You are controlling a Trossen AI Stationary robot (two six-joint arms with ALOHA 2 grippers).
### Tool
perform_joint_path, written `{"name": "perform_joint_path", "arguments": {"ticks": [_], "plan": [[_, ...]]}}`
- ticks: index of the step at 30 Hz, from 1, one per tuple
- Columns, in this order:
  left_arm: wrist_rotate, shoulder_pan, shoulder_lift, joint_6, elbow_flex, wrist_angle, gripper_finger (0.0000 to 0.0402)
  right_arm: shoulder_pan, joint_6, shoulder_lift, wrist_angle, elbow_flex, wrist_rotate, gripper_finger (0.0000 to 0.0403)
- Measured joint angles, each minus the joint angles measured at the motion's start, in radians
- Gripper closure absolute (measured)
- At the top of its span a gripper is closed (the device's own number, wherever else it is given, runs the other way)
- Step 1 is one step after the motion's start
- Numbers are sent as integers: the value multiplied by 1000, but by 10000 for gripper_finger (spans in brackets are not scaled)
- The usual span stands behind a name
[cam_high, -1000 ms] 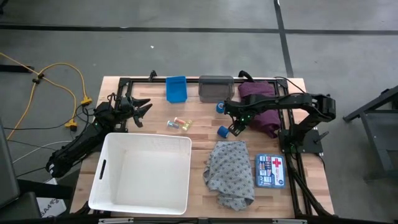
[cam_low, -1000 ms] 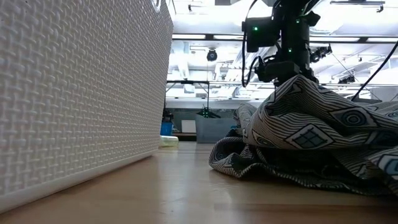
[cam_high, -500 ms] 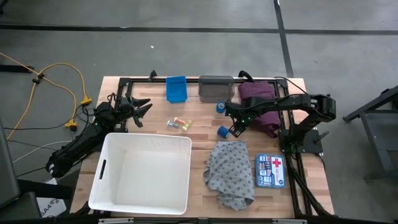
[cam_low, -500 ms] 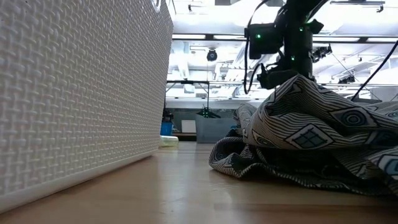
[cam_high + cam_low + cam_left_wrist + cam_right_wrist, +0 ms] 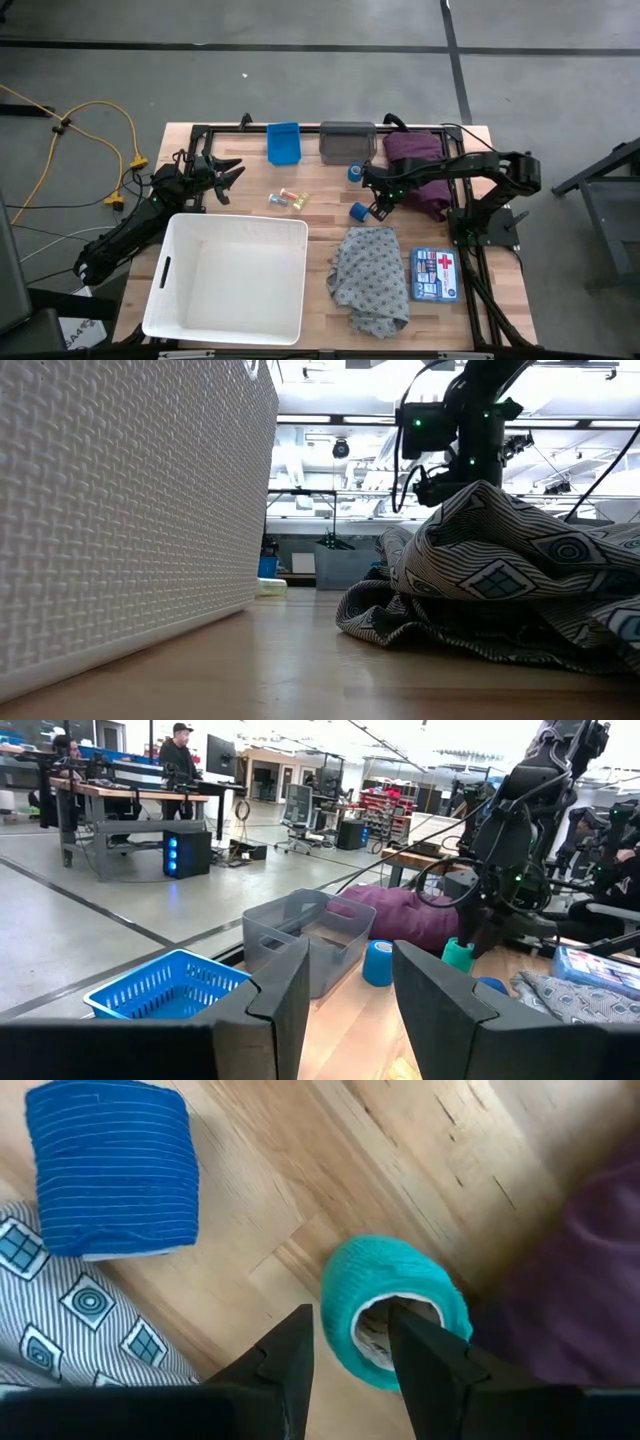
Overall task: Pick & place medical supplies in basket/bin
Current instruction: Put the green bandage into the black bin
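Overhead and wrist views of a two-arm sorting task. The right gripper (image 5: 348, 1342) hangs directly over the green tape roll (image 5: 395, 1308), which stands on the desk (image 5: 320, 185) just beside the maroon cloth (image 5: 418, 170); one finger lies outside the roll's wall and the other sits over its hollow core, so the fingers bracket one wall. They stand only narrowly apart, and whether they already pinch the wall or merely straddle it cannot be told. A blue tape roll (image 5: 112, 1170) lies near the green one, at the edge of the grey patterned cloth (image 5: 372, 275); a second blue roll (image 5: 353, 172) rests by the small grey bin (image 5: 346, 142). The left gripper (image 5: 222, 178) waits beyond the far rim of the basket (image 5: 232, 275), fingers slightly parted and holding nothing. The basket looks empty. The green roll is judged light and soft-walled, likely to deform if squeezed hard; a pinch through the core and over one wall should hold it without collapse. The cloths are limp and should be gathered at a raised fold. The tiny vials (image 5: 286, 199) are small, rigid and liable to roll.
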Motion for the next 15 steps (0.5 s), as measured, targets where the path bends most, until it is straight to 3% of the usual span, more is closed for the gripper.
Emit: {"name": "perform_joint_path", "arguments": {"ticks": [15], "plan": [[0, 0, 0, 0, 0, 0, 266, 0, -42, 0, 3, 0, 0, 293]]}}
